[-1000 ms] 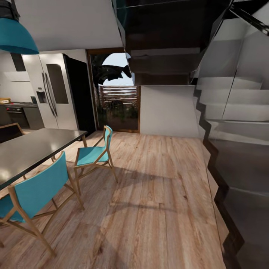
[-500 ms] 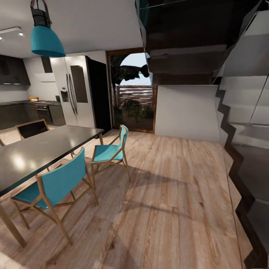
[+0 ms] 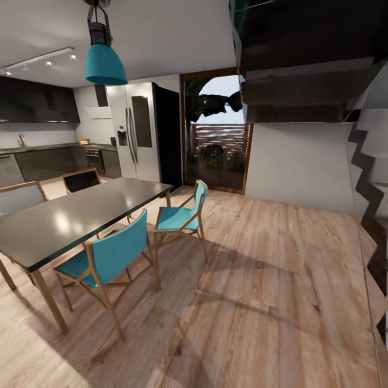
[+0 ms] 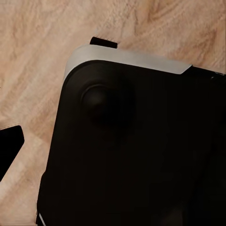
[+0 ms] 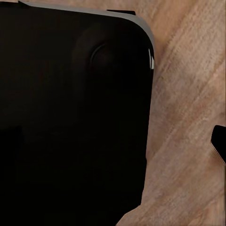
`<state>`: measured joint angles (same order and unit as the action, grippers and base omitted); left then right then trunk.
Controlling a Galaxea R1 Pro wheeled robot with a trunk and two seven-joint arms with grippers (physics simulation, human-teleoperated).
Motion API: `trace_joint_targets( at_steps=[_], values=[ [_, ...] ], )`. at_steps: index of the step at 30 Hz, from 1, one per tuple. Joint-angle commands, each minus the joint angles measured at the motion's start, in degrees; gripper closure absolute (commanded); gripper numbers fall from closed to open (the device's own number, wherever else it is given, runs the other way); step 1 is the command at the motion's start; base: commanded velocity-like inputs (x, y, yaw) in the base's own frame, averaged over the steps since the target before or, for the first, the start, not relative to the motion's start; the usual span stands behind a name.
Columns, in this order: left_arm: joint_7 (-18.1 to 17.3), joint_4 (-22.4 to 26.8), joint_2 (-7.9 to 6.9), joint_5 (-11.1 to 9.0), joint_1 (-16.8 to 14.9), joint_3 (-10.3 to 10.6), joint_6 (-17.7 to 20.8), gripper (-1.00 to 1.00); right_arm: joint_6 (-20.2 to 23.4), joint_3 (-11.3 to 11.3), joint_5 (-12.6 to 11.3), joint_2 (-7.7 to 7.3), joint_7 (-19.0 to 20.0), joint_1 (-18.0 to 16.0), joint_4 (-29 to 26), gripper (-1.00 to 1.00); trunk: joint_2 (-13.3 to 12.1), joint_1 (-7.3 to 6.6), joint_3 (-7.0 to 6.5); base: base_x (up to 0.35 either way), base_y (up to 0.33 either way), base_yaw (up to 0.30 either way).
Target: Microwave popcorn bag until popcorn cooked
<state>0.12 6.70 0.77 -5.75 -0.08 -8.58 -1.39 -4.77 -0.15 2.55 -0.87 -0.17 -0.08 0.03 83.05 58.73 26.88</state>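
The kitchen [image 3: 46, 129] lies far off at the left of the head view, with dark cabinets and a grey countertop [image 3: 37, 147] along its wall. A tiny yellowish thing [image 3: 83, 141] rests on that worktop, too small to identify. The popcorn bag, popcorn and microwave are out of view. In the left wrist view a dark fingertip [image 4: 9, 150] pokes in beside the robot's black base [image 4: 132, 150], over wood floor. The right wrist view has another dark fingertip [image 5: 220, 143] next to the same black base [image 5: 70, 117]. Neither view shows how the jaws stand.
A dark dining table [image 3: 70, 215] with teal chairs [image 3: 113, 253] [image 3: 183, 215] stands between me and the kitchen. A steel fridge [image 3: 137, 137], a glass door [image 3: 218, 143] and a teal pendant lamp [image 3: 105, 62] are beyond. Stairs [image 3: 372, 188] rise at the right. Wood floor [image 3: 269, 280] stretches ahead.
The head camera has swung left: table, chairs, fridge and door slid rightward in the picture, and more of the kitchen has come into view at the left.
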Motion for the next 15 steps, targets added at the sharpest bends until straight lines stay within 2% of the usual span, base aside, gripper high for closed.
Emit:
trace_joint_targets(
  at_steps=[1,15],
  values=[
    [0.04,0.00,0.02,-0.61,-0.01,-0.07,-0.10,-1.00,-0.15,-0.03,0.27,-0.01,-0.03,-0.01,0.01,-1.00,0.03,0.00,0.05,0.000,0.000,0.281],
    [-0.01,0.06,0.02,-0.58,-0.01,-0.09,-0.10,-1.00,-0.17,-0.05,0.27,-0.01,-0.09,-0.01,0.01,-1.00,0.03,0.00,0.05,0.000,0.000,0.281]
  ],
)
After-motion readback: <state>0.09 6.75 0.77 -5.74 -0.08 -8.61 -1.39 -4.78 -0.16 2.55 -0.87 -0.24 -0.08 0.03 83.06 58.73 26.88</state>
